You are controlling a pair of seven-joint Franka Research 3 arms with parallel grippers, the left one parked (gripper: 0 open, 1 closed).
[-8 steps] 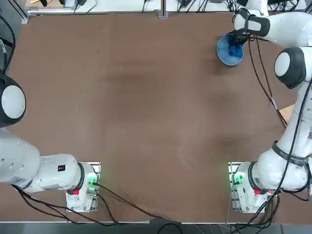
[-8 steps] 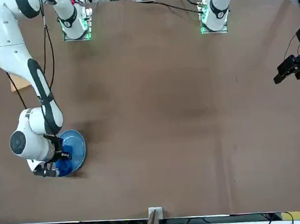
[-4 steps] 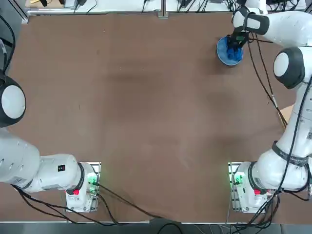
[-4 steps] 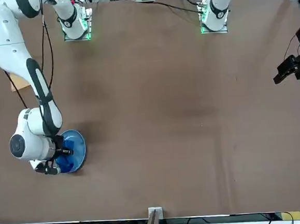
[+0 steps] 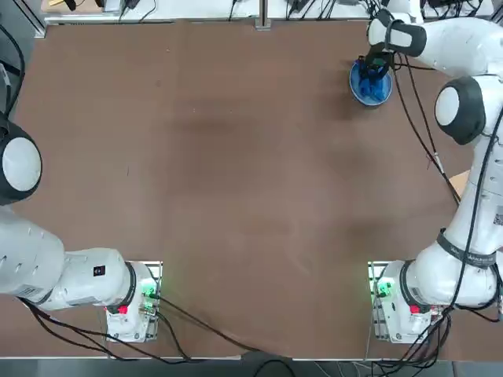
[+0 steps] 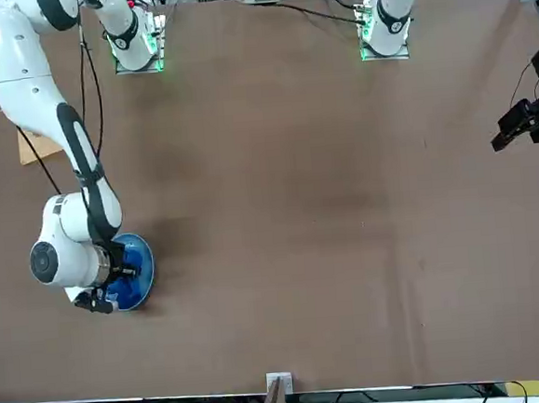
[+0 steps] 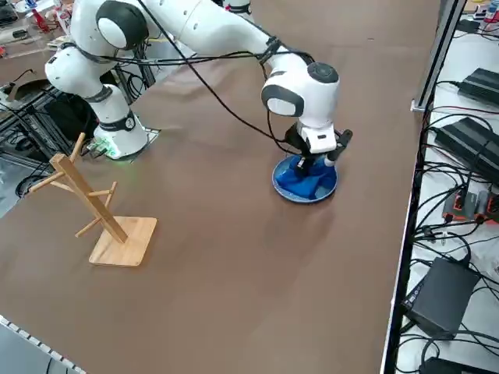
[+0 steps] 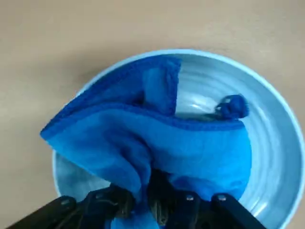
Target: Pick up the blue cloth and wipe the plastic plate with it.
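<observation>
The plastic plate [image 5: 355, 85] is a small, round, light blue dish near the table's far right corner, also visible in the front view [image 6: 145, 256] and the right side view [image 7: 279, 185]. The blue cloth [image 5: 376, 78] lies bunched in folds across the plate [image 8: 274, 138]. My right gripper [image 5: 372, 67] points straight down over the plate's middle and is shut on a pinch of the blue cloth [image 8: 157, 138]. The gripper [image 8: 157, 212] presses the fabric onto the dish. The cloth [image 7: 306, 182] covers much of the plate's inside, and one corner [image 6: 123, 291] reaches the rim.
A wooden peg rack [image 7: 100, 212] stands on the table's right side, nearer the base than the plate. The table's far edge [image 5: 314, 20] runs just beyond the plate. A black device [image 6: 528, 118] sits at the table's left edge.
My right gripper has dragged the cloth a short way across the plate, to the left. It has stayed shut on the cloth. The plate has not moved.
</observation>
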